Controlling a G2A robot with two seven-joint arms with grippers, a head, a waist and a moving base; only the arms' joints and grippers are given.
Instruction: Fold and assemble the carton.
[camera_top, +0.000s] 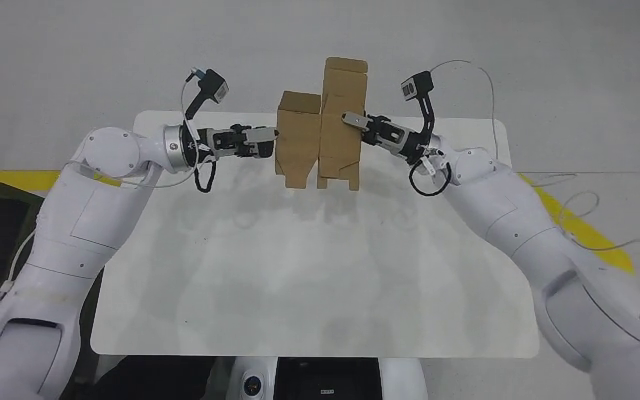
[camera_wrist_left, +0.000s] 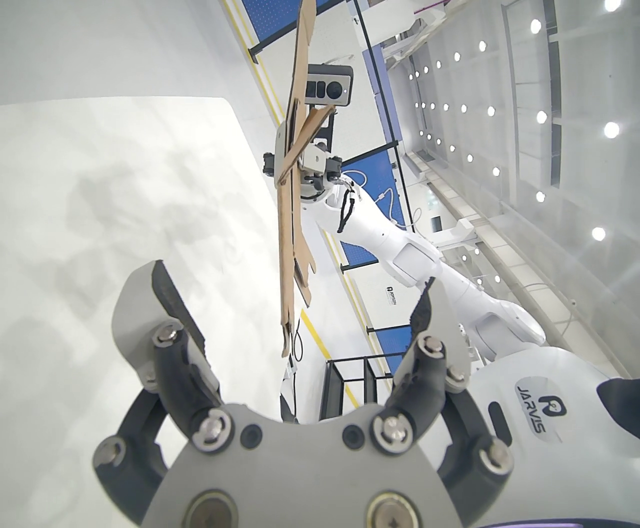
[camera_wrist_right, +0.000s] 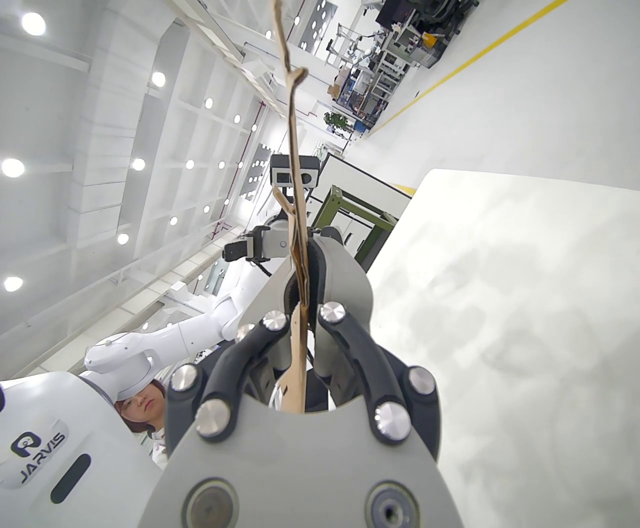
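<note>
The flattened carton (camera_top: 320, 130) is held roughly flat in the air, with the far edge of the table (camera_top: 300, 290) under it. At the carton's right side the right gripper (camera_top: 347, 120) is clamped on its cardboard. At the carton's left edge the left gripper (camera_top: 270, 140) is spread wide, gripping nothing.

Carton (camera_top: 300, 135) above the table's (camera_top: 300, 270) far edge; left gripper (camera_top: 268, 141) to its left, right gripper (camera_top: 349, 120) opposite
</note>
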